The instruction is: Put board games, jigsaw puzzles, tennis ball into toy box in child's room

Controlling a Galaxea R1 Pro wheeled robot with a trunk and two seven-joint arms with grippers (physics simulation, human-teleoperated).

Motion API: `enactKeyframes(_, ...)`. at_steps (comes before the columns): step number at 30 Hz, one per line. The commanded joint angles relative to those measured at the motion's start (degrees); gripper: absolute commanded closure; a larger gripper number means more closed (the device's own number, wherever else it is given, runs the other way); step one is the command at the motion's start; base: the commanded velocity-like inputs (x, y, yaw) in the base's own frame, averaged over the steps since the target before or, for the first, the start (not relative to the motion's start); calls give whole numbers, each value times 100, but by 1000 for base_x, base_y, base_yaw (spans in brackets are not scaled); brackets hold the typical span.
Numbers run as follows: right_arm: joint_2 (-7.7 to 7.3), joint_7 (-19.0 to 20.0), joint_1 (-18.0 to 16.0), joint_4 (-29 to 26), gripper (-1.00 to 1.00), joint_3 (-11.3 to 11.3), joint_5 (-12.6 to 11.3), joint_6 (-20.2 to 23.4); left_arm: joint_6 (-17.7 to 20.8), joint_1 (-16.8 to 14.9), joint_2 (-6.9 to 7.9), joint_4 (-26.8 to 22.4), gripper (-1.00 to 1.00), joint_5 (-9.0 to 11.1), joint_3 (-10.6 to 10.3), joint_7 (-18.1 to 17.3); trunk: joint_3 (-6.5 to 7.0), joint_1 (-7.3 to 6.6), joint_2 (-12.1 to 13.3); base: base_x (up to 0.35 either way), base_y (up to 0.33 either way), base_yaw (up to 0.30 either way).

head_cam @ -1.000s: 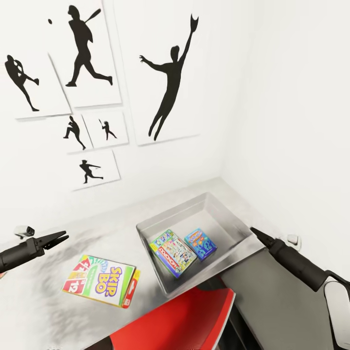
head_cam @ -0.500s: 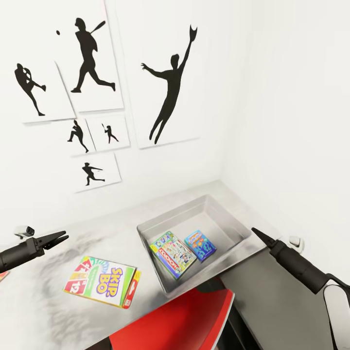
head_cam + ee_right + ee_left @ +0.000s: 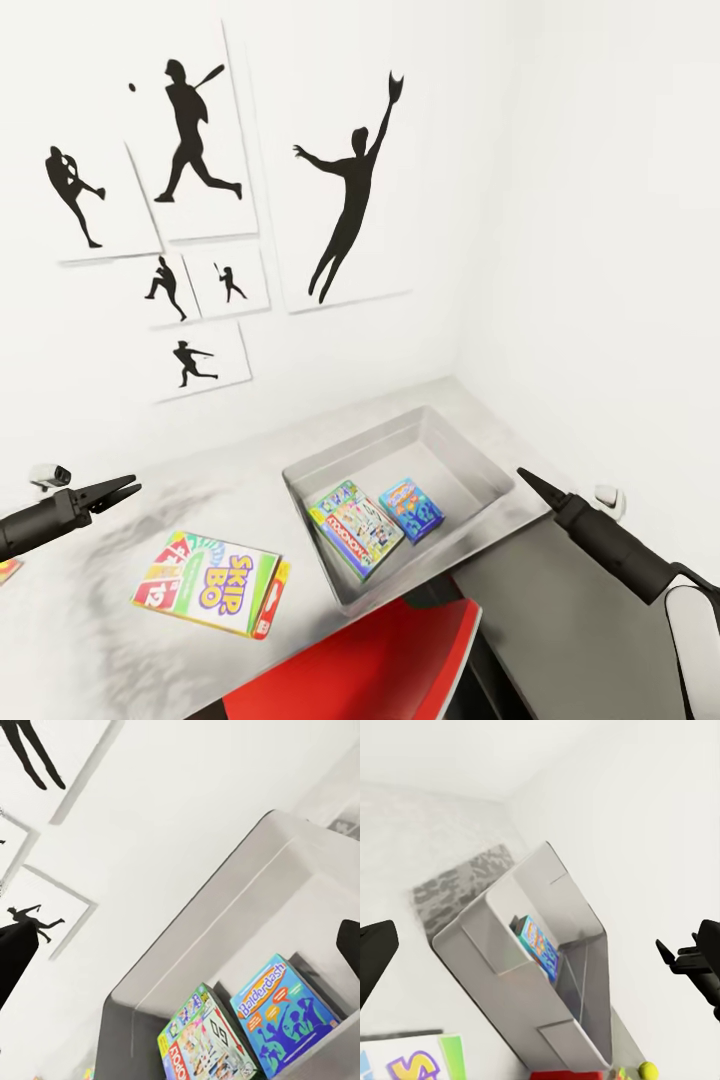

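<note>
The grey toy box [image 3: 300, 470] stands on the pale table [image 3: 250, 470] near the room's corner. Inside it lie the green-white Monopoly board game [image 3: 357, 525] and the small blue one [image 3: 411, 507], side by side; the right wrist view shows both [image 3: 206, 1042] [image 3: 289, 1024]. The Skip-Bo game [image 3: 215, 581] lies flat on the table to the left of the box. My left gripper [image 3: 125, 490] hovers open over the table's left part. Beside the box's right rim my right gripper [image 3: 522, 475] is open and empty. The tennis ball [image 3: 647, 1069] shows past the box. The bed is out of view.
A red swivel chair [image 3: 380, 660] sits at the table's front edge, below the toy box. The lower dark grey section [image 3: 560, 620] joins on the right. White walls with baseball silhouettes [image 3: 345, 200] close the back and right. A multicoloured flat corner [image 3: 6, 570] peeks in at the left edge.
The head camera has shifted a little, so the wall pictures sit further right and lower in the picture. Both grippers and the toys have stayed where they were.
</note>
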Motion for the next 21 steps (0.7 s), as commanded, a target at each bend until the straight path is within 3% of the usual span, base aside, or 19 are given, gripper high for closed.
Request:
enactKeyframes(1, 2, 12, -5, -1, -100, -8, -9, 34, 58, -5, 1, 0, -100, -8, 4, -25, -2, 3, -11, -63, 0, 0)
enactKeyframes(11, 2, 12, -5, -1, -100, -8, -12, 32, 55, -5, 0, 0, -100, -8, 8, -25, 92, 3, -11, -114, 0, 0)
enactKeyframes(21, 9, 12, -4, -1, -100, -8, -11, 16, 54, -5, 2, 0, -100, -8, 8, -25, 186, 3, -11, -18, 0, 0)
